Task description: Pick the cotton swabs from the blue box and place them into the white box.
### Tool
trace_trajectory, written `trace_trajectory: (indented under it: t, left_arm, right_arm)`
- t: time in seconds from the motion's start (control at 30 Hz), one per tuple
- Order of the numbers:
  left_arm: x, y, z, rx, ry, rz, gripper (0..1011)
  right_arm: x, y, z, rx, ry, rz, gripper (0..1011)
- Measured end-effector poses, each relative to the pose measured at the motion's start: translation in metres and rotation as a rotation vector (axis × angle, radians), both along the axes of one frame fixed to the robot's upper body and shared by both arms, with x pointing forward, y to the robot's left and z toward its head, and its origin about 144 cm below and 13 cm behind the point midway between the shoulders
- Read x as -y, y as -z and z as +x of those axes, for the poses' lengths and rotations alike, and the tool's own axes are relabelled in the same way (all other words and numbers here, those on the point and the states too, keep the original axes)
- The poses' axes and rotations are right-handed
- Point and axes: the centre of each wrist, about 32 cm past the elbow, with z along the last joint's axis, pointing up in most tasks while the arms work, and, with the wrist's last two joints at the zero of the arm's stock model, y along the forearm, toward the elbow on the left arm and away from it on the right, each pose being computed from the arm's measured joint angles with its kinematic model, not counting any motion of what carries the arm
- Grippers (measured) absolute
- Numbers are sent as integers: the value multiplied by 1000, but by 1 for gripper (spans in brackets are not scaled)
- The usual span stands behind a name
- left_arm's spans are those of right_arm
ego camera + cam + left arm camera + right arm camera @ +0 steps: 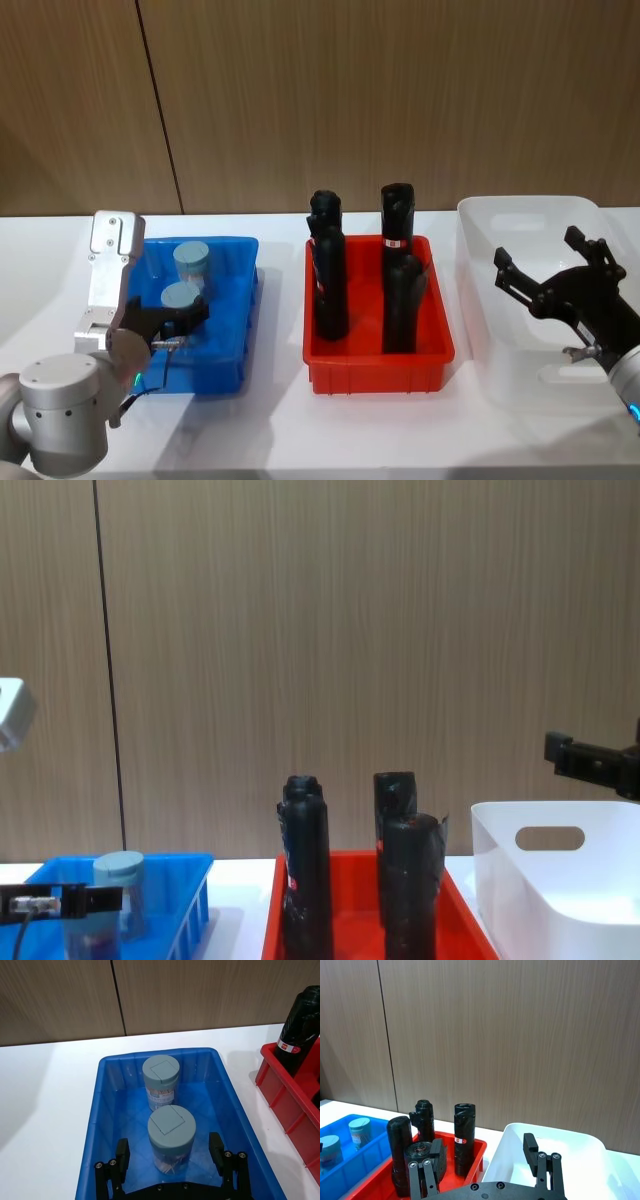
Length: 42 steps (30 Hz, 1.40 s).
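Head view: the left gripper (178, 322) is low in the bright blue plastic box (228, 345), by the near cotton swabs (181, 296), a small clear round tub with a flat grey-blue lid. The right gripper (536, 252) hangs open over the glossy white plastic box (520, 203), far from the tubs.

Left wrist view: the left gripper is open. Its fingers (216, 1146) sit one on each side of the near tub, not touching. The tub stands up straight. A second tub (160, 1072) stands behind it. A squeeze looks like the next move.

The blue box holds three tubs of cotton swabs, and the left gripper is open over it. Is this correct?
Not quite. The blue box holds two tubs, not three: the nearer cotton swabs and the farther cotton swabs, as the left wrist view shows. The rest stands: the left gripper is open over it. The right gripper hangs open above the white box.
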Motion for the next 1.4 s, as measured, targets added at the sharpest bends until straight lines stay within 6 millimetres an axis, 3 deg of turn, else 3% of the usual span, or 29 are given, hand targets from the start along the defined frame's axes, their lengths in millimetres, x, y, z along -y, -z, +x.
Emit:
trace_trajectory:
  t: [1.27,1.4]
  left_arm:
    - [-4,15,43,-49,74,-23,1003]
    - [-3,16,46,-52,80,-21,918]
  right_arm:
    - [0,0,0,0,0,0,1002]
    - [0,0,0,0,0,0,1002]
